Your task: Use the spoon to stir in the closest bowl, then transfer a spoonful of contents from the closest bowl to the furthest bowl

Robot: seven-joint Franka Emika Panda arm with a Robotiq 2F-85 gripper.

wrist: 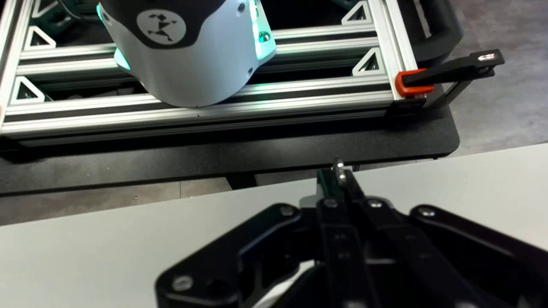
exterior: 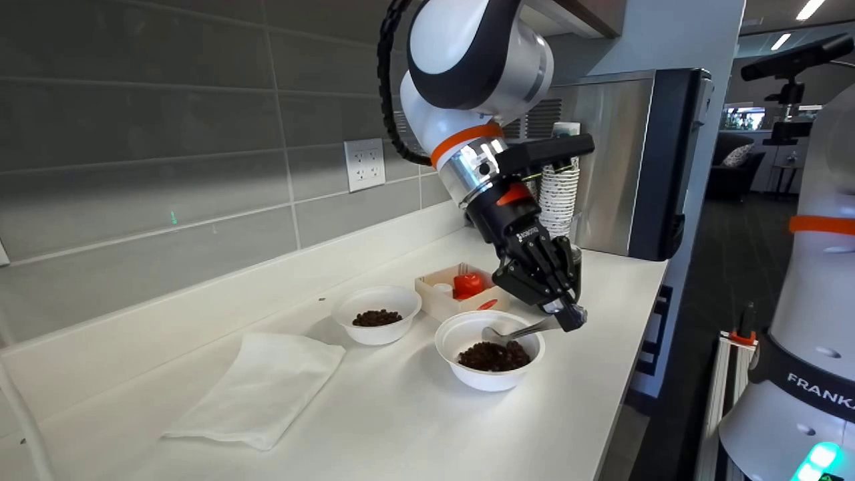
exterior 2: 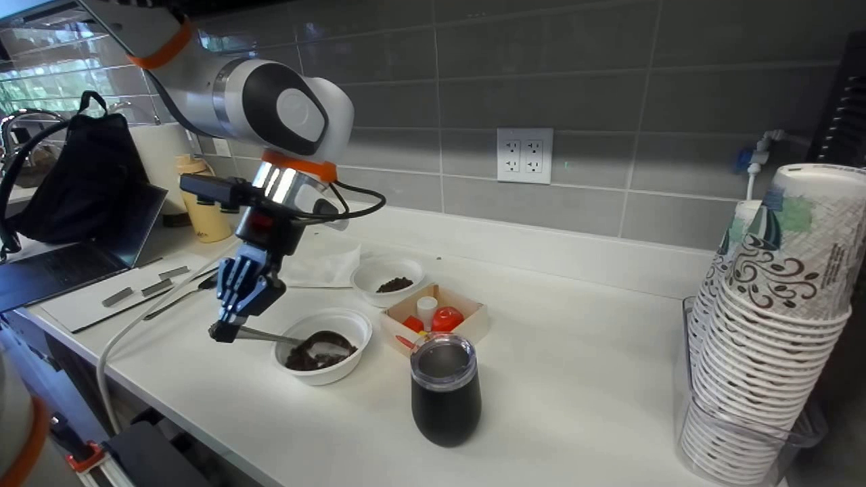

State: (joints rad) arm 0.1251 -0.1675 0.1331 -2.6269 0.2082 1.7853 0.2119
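Note:
The closest bowl is a white bowl (exterior: 491, 382) near the counter's front edge, also in an exterior view (exterior 2: 331, 377). It holds dark brown bits (exterior: 494, 359). The furthest bowl, also white (exterior: 375, 336), stands nearer the wall with a smaller dark heap (exterior: 377, 318); it shows too in an exterior view (exterior 2: 367, 274). My gripper (exterior: 566, 314) is shut on the handle of a metal spoon (exterior: 538, 327), beside and above the closest bowl's rim. The spoon slants down into that bowl, its head at the dark bits. In the wrist view, the spoon's handle end (wrist: 341, 173) shows between the fingertips; both bowls are hidden there.
A small wooden box (exterior: 441, 304) with red items stands beside both bowls. A black tumbler (exterior 2: 446, 409) and stacked paper cups (exterior 2: 771, 352) stand further along. A white cloth (exterior: 260, 387) lies on the counter. A laptop (exterior 2: 74, 260) and backpack (exterior 2: 84, 179) are at the far end.

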